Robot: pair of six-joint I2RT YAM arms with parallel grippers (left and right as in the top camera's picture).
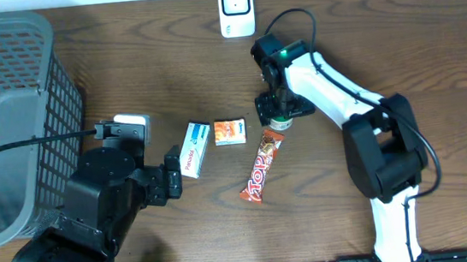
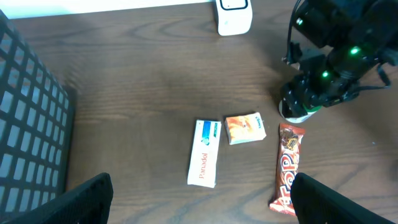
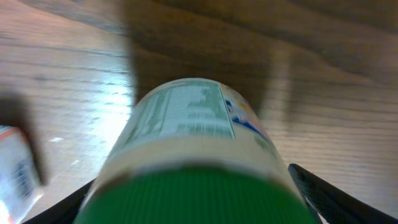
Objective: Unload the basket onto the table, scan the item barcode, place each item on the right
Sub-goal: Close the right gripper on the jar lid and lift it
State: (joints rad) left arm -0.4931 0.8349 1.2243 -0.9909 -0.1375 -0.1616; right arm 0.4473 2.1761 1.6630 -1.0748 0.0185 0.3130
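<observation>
A small jar with a green lid and a pale printed label (image 3: 186, 118) stands on the wooden table, just right of the centre (image 1: 281, 124). My right gripper (image 3: 193, 202) is lowered over it from above. Its dark fingers (image 3: 317, 190) flank the lid, and a narrow gap still shows on the right side. In the left wrist view the jar (image 2: 297, 113) peeks out under that arm. My left gripper (image 2: 199, 205) hangs open over bare wood at the near left, with nothing between its fingers. The white barcode scanner (image 1: 236, 8) stands at the table's far edge.
A white-and-blue medicine box (image 1: 194, 148), a small orange box (image 1: 229, 131) and a red candy bar (image 1: 263, 167) lie in a row mid-table. The bar's upper end is close to the jar. A grey mesh basket (image 1: 1, 127) fills the left side.
</observation>
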